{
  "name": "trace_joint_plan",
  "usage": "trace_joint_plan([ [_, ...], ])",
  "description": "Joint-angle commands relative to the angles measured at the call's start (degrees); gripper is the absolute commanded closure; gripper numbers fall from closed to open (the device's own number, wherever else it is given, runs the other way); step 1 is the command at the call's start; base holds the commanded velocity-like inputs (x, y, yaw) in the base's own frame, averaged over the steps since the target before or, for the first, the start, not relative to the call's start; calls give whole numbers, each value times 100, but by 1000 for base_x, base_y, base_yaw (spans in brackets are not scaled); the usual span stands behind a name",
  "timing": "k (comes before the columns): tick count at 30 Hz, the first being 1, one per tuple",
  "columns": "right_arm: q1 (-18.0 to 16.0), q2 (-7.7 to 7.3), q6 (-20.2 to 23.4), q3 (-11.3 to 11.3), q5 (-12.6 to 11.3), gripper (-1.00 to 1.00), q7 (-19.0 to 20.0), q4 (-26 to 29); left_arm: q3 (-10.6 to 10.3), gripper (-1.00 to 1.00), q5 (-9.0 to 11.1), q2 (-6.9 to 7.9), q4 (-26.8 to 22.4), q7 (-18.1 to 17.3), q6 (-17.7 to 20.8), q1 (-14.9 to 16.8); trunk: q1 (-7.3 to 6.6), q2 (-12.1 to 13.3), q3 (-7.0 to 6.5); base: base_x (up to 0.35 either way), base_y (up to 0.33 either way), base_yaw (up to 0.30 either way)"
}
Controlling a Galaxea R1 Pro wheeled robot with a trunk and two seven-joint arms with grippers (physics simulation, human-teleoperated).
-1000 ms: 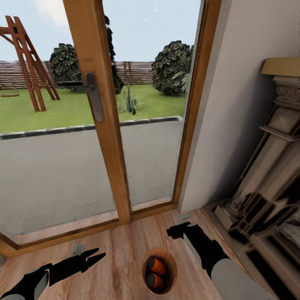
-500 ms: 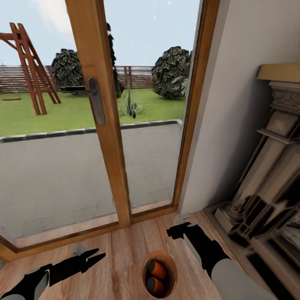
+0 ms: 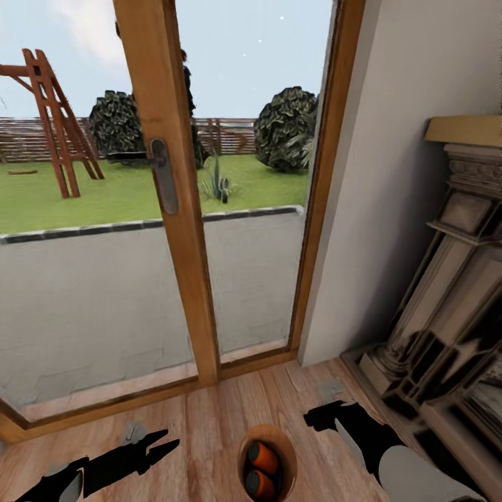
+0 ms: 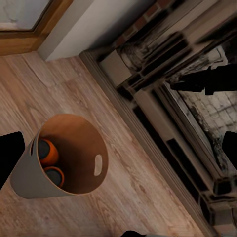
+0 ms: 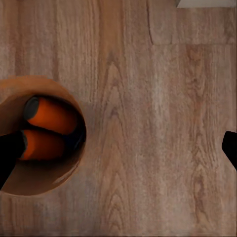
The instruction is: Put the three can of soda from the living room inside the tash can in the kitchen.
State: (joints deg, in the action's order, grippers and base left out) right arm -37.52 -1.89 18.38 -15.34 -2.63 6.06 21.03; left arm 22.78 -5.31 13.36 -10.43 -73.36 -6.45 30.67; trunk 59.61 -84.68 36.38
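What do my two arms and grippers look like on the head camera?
Both are alike: the left gripper and right gripper are matte black with slim pointed fingers, on black wrists that change to light grey rounded forearm shells. No cables or markings show.

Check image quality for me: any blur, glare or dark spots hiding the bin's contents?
Head view: bright daylight through the glass door, no glare; trash can interior is dim, two orange cans readable. Left wrist view: fireplace smeared, soft. Right wrist view: sharp floor grain, cans clear.

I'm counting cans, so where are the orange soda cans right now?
Two orange soda cans lie inside the trash can on the wood floor, at the head view's bottom centre, between both grippers, before the glass door.
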Motion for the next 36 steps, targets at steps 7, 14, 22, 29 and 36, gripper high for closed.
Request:
trace_joint_plan([
  [7,19,-503,-646,15,-58,-100,1269,-995,-7,-100,-24,59,511,-4,-309,-4,0,0,-67,0,0,0],
  [14,211,-694,-1261,15,-95,-100,1763,-1790,-131,-100,-459,89,687,-4,-411,-260,0,0,-134,0,0,0],
  [22,523,-723,-1342,14,-103,-100,1808,-1879,-165,-100,-889,88,727,-7,-609,-658,0,0,-209,0,0,0],
  [29,770,-804,-1355,14,-106,-100,1811,-1884,-171,-100,-1508,82,810,0,-724,-763,0,0,-276,0,0,0],
  [36,851,-847,-1355,14,-99,-100,1795,-1884,-190,-100,-1813,72,819,209,-737,-826,0,0,-336,0,0,0],
])
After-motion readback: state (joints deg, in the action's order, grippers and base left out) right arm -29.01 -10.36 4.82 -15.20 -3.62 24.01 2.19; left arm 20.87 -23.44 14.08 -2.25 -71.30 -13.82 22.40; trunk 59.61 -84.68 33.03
